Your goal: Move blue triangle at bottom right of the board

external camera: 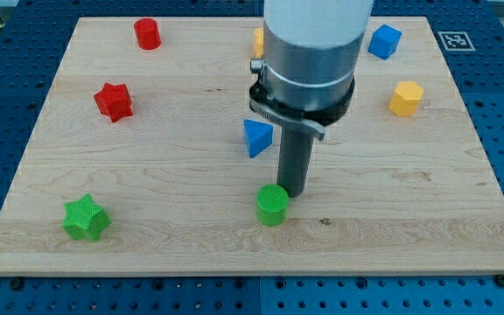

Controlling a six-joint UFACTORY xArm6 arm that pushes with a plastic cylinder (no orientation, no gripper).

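Note:
The blue triangle (256, 137) lies near the board's middle, just left of the rod. My tip (292, 193) rests on the board below and right of the triangle, apart from it. The tip touches or nearly touches the upper right edge of a green cylinder (272, 205). The arm's grey body hides the board behind it at the view's top middle.
A red cylinder (148, 33) and a red star (113, 101) lie at the upper left. A green star (87, 218) lies at the lower left. A blue cube (384, 41) and a yellow hexagon block (406, 98) lie at the upper right. A yellow block (258, 41) is partly hidden behind the arm.

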